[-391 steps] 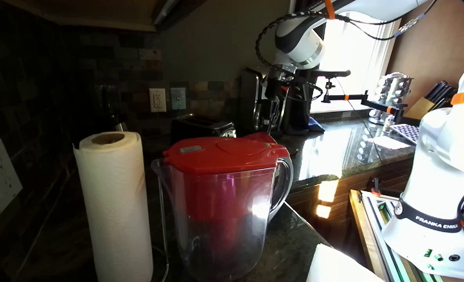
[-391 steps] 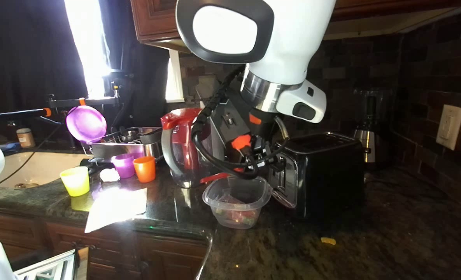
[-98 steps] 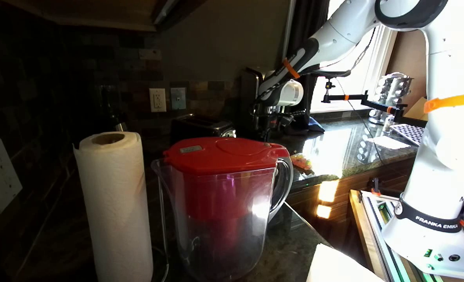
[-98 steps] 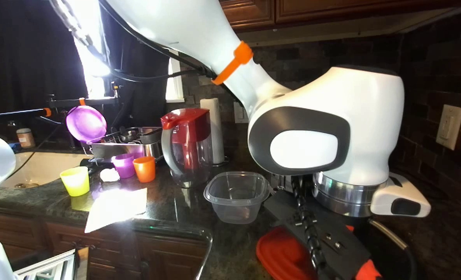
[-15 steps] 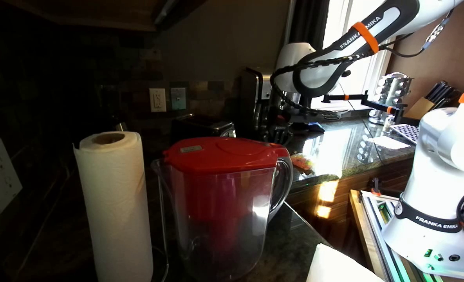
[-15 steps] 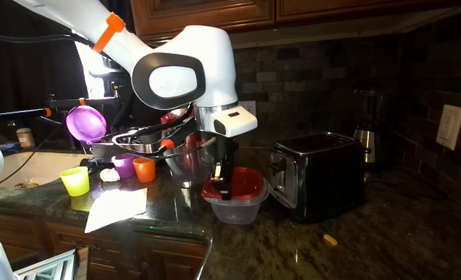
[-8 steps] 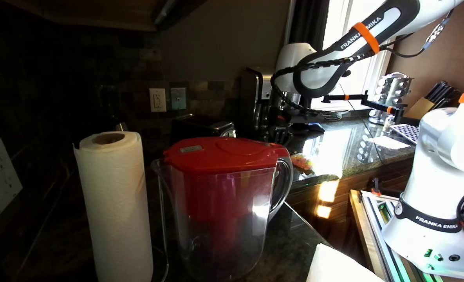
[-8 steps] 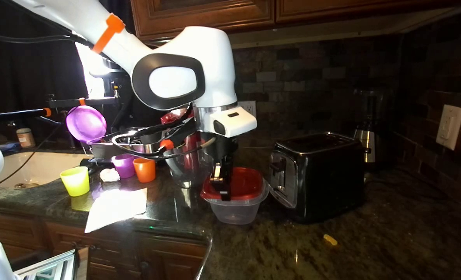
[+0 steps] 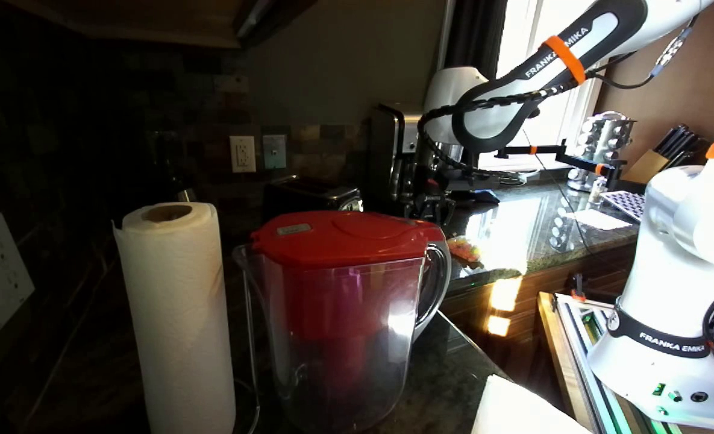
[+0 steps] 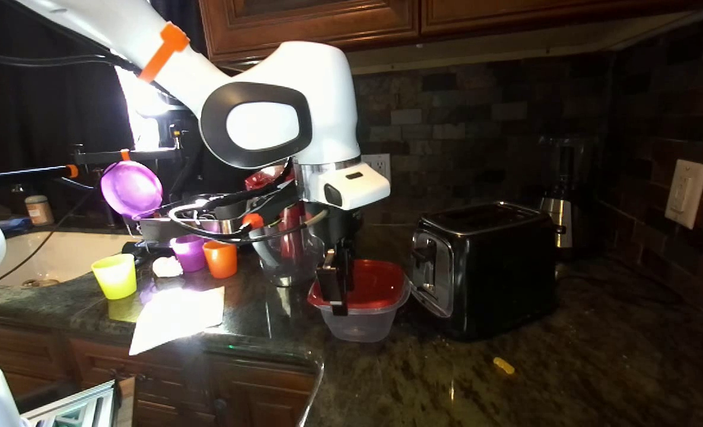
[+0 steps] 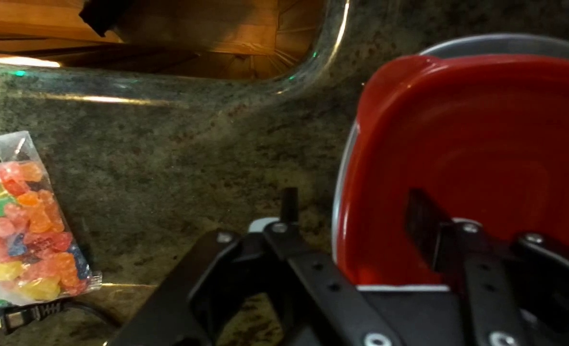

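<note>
A red lid (image 11: 481,158) lies on top of a clear plastic container (image 10: 360,326). The container's rim shows past the lid on two sides in the wrist view; whether the lid is seated I cannot tell. My gripper (image 11: 354,211) is open at the lid's edge, holding nothing. One of its fingers (image 11: 290,204) hangs over the counter outside the edge, the other above the lid. In an exterior view the gripper (image 10: 334,296) points down at the container's near side. A bag of colourful candy (image 11: 30,240) rests on the counter, away from the gripper.
A black toaster (image 10: 487,279) stands close beside the container, a red-lidded pitcher (image 9: 338,301) behind the arm. Yellow (image 10: 114,277), purple and orange cups stand farther off. A plug (image 11: 13,319) lies near the bag. The counter edge (image 11: 308,72) curves nearby.
Within the last half second the jaws have parted and let go of the lid's edge. Several seconds ago the container stood uncovered and the lid was held in the gripper, away from it.
</note>
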You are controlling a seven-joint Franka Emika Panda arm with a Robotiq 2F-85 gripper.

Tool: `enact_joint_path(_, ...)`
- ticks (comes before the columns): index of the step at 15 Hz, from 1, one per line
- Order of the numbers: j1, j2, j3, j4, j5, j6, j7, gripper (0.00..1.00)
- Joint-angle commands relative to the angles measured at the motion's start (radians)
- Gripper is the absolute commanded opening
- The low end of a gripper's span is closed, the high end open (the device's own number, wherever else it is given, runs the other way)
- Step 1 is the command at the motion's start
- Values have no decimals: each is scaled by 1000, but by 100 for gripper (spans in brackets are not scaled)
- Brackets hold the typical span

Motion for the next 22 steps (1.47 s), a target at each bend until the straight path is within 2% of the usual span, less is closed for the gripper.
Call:
enact_joint_path(1,-5,-35,7,-26,-4,-9,21,94)
enact_joint_path(3,8,-48,-9,-22,21,-27,-30,100)
enact_joint_path(8,18,-109,-40,-16,10,-76,-226,100)
enact_joint_path(10,28,-138,-60,-13,7,-110,-343,99)
enact_joint_path(16,80,-230,-138,-30,22,-78,-690,100)
enact_joint_path(22,135,-297,-189,-43,33,-62,-880,100)
